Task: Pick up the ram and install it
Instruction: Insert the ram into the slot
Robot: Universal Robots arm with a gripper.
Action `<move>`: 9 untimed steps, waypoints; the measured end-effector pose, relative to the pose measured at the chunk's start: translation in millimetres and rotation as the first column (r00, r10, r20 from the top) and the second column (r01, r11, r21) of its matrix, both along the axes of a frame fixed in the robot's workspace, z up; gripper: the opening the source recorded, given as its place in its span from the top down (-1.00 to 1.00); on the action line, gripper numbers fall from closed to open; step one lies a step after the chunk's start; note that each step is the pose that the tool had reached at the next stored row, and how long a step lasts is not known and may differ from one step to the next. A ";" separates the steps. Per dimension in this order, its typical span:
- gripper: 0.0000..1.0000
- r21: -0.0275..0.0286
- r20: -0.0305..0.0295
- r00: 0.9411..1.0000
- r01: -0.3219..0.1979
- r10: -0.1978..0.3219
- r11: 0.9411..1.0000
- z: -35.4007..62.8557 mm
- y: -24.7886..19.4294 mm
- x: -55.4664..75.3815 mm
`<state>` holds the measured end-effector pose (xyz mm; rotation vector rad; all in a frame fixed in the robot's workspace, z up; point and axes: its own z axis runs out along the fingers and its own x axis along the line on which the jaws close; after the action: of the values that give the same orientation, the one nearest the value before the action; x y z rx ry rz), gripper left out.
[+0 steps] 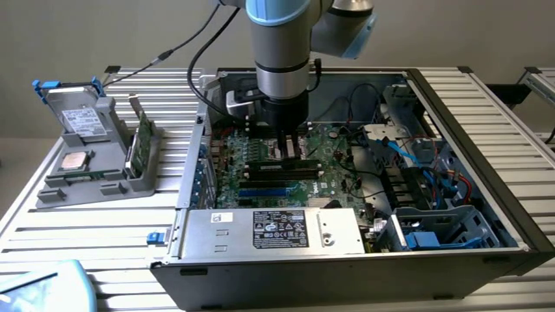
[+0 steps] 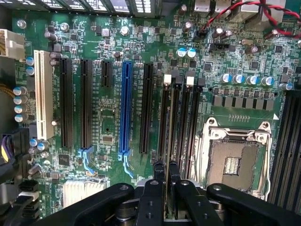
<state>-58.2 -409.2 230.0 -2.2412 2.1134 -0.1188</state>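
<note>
End effector [image 2: 166,165]: fingers drawn close, pinching a thin stick; low over the motherboard [image 2: 108,122] inside the open case [image 1: 511,214].
Ram [image 1: 262,166]: held edge-on between the fingers, along one of the black memory slots [image 2: 186,127], at slot level in the exterior view.
Latches [image 2: 167,80]: white tabs at the slot ends; cannot tell if they have locked.
Processor socket [image 2: 233,162]: beside the slots, empty.
Parts holder [image 1: 87,175]: on the tabletop [image 1: 104,221], at the exterior view's left, well apart from the case; carries the wide green card [image 1: 139,140] and the silver chip [image 1: 77,159].
Progress: pick-up looks done; seating appears under way, not confirmed finished.
</note>
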 end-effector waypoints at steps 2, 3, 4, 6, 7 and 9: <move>0.70 0.000 0.000 1.000 0.000 0.000 1.000 0.0 0.0 0.2; 0.70 0.000 0.000 1.000 0.000 0.000 1.000 0.0 0.0 0.3; 0.70 0.000 0.000 1.000 0.000 0.000 1.000 -0.1 0.0 0.4; 0.70 0.000 -0.001 1.000 0.000 0.000 1.000 -0.9 0.1 0.7; 0.70 0.000 -0.004 1.000 0.000 0.000 1.000 -0.9 0.0 1.0; 0.70 0.000 -0.006 1.000 0.000 0.000 1.000 -0.9 0.0 1.1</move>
<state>-57.1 -409.2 229.1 -2.2447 2.1167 -0.1120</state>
